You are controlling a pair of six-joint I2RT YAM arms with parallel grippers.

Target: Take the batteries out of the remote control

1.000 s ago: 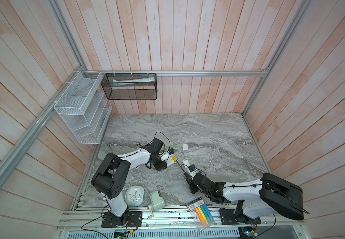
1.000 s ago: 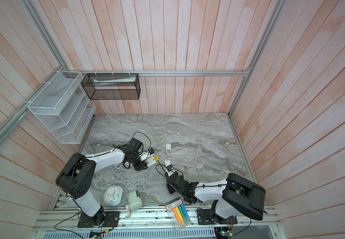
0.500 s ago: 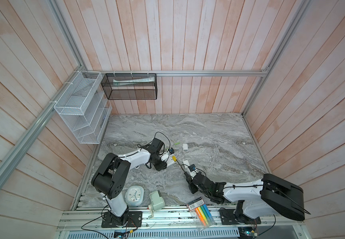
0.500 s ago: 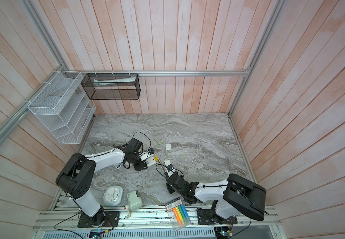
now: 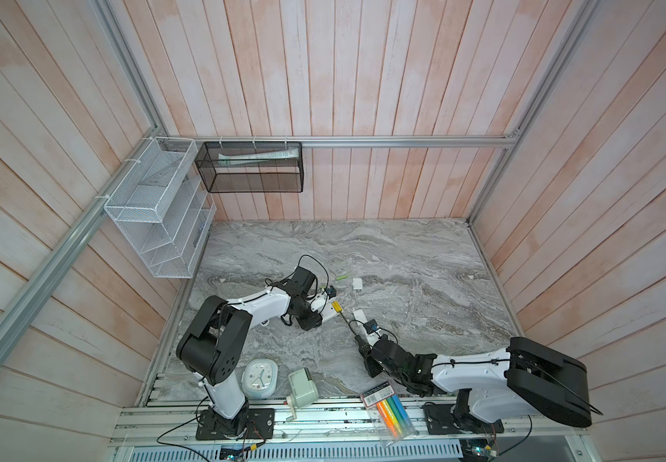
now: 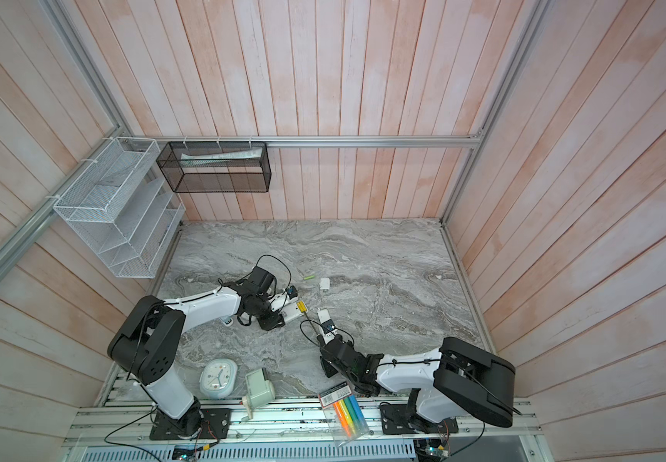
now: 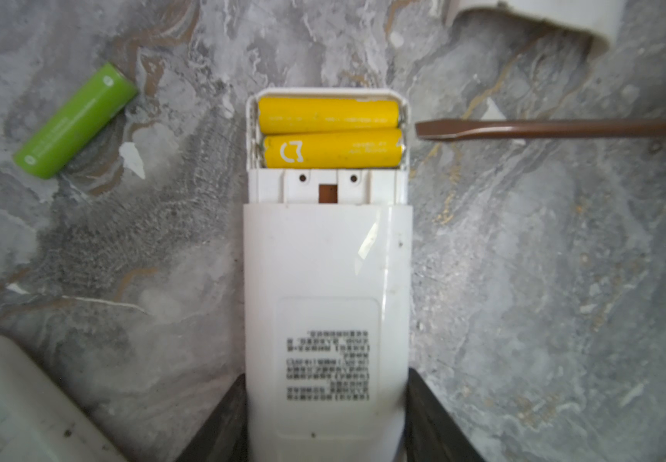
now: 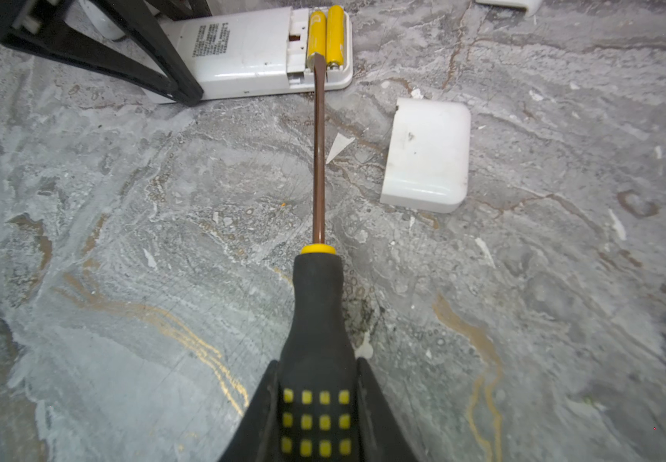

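Pinching the remote control, the left tool steadies it; the right tool, clamped on a screwdriver, aims from 5 o'clock in a top view at yellow batteries in the open bay. A slip could fling one.

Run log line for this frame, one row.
left pincer: shut on remote | right pincer: shut on screwdriver, tip beside bay | yellow batteries: both seated | green battery: out, loose | cover: off

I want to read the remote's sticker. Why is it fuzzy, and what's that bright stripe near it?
Left wrist view: the sticker on the remote control is out of focus; the stripe is glare on its shell. Right wrist view: sticker too small.
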